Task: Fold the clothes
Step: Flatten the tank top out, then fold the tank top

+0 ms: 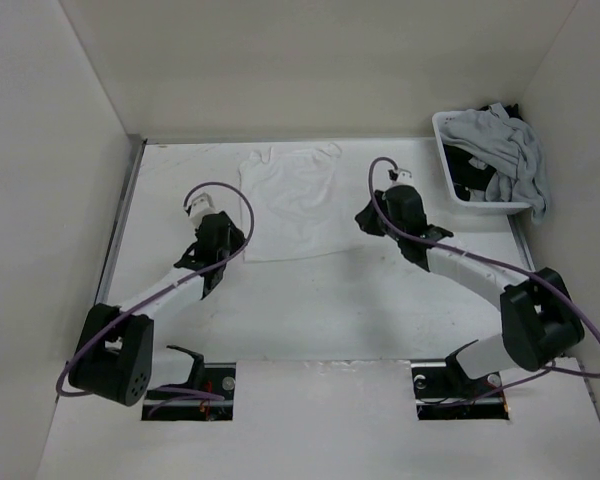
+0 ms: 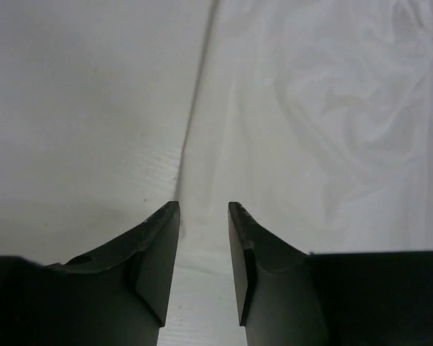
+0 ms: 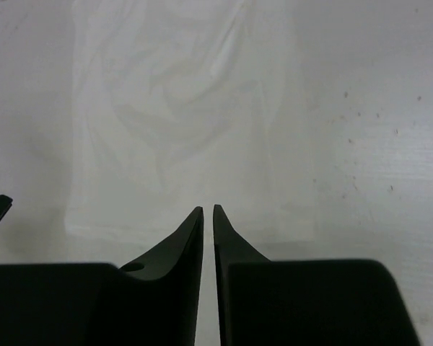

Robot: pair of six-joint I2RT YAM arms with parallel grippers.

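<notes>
The clothes, a thin white sleeveless top (image 1: 290, 205), lie spread flat at the back middle of the table, straps toward the far wall. My left gripper (image 1: 202, 212) hovers just left of the top's left edge. In the left wrist view this gripper (image 2: 203, 209) is open and empty, with the top (image 2: 325, 130) ahead and to the right. My right gripper (image 1: 393, 185) is off the top's right side. In the right wrist view it (image 3: 208, 210) shows only a thin slit between its jaws, with nothing in it and the wrinkled top (image 3: 187, 122) ahead.
A white plastic basket (image 1: 445, 150) stands at the back right corner, with light grey garments (image 1: 510, 145) heaped in it and hanging over its rim. White walls close in the table on the left, back and right.
</notes>
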